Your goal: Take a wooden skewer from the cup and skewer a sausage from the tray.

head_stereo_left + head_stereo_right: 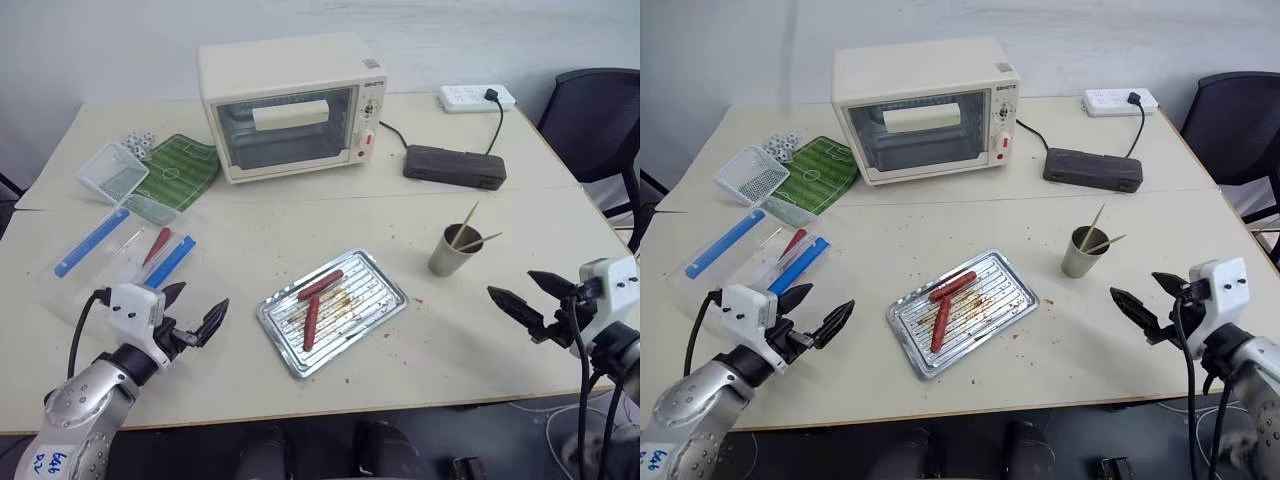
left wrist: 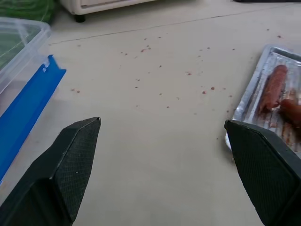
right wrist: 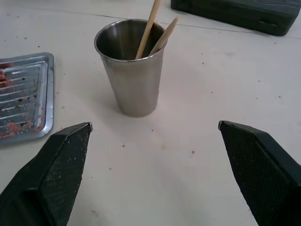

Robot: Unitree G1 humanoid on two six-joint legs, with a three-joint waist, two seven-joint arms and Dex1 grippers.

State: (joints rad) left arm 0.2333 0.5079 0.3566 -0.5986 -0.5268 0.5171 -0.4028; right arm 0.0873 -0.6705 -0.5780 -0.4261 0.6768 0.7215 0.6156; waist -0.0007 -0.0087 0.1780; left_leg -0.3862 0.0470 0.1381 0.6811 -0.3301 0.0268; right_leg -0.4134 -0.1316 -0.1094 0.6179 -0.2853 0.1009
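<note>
1. Skewers stand in the cup [image 1: 453, 252]: two pale wooden sticks, one wooden skewer [image 3: 147, 29] leaning up past the rim, the other tilted beside it. The cup is upright on the table [image 1: 450, 330], to the right of the tray and apart from it.
2. The tray [image 1: 375, 300] lies near the middle of the table, set at an angle, its ridged bottom smeared with brown grease.
3. Two sausages rest in the tray's left half; one sausage [image 1: 319, 285] lies across the top end of the other [image 1: 310, 323].
4. My right gripper [image 1: 528, 299] hovers above the table to the right of the cup, fingers spread wide, holding nothing; the cup sits ahead of it, between the fingertips' lines.
5. My left gripper [image 1: 193, 312] hangs left of the tray, also spread wide and empty.
6. Farther out: a clear plastic box [image 1: 75, 285] with blue strips to my left, a cream toaster oven [image 1: 290, 105] at the back, a dark case [image 1: 455, 166] and a power strip [image 1: 470, 97] behind the cup.
</note>
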